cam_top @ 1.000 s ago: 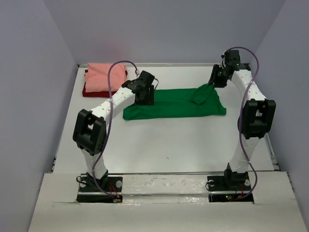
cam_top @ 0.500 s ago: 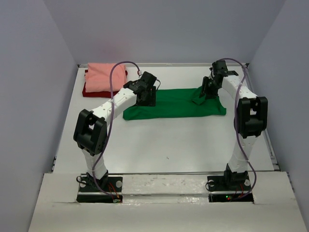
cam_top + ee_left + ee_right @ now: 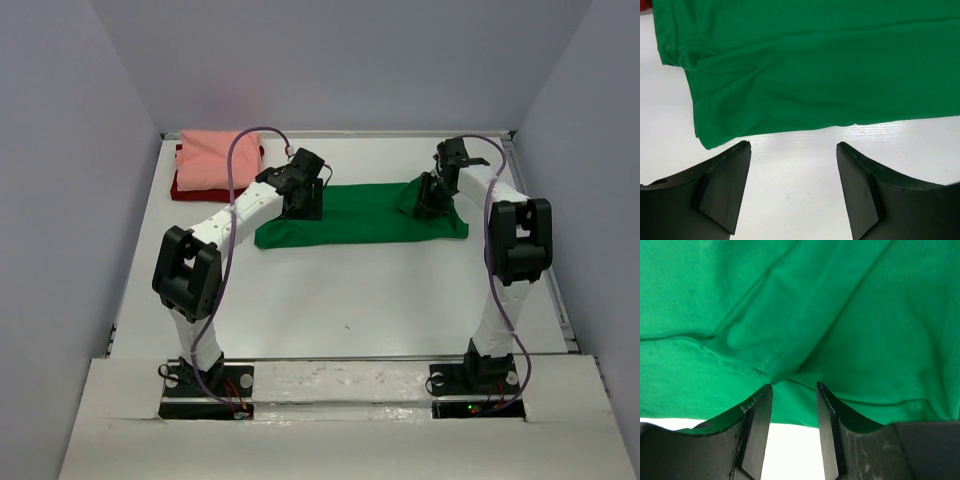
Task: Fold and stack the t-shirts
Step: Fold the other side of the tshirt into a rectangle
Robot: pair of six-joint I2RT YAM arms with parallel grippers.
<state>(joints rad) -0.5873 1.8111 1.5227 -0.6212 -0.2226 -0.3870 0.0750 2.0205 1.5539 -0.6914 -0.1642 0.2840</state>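
Note:
The bright green t-shirt (image 3: 365,213) lies flat as a long band across the back of the table (image 3: 330,300). My left gripper (image 3: 306,204) stands open at the shirt's left end; in its wrist view the fingers (image 3: 727,185) hover over bare table just short of the green hem (image 3: 790,75). My right gripper (image 3: 432,203) is low over the right end. Its jaws are apart, with the tips at a folded sleeve seam (image 3: 771,360) and no cloth between them. The salmon pink t-shirt (image 3: 215,158) lies folded on the dark red t-shirt (image 3: 184,189) at the back left.
Grey walls close in the table on the left, back and right. Both arm bases (image 3: 205,385) sit on the near edge. The folded stack is a short way left of the left gripper.
My right gripper has come forward and down from the back right corner. The green sleeve flap that stretched up to it now lies on the shirt. The left arm has barely moved.

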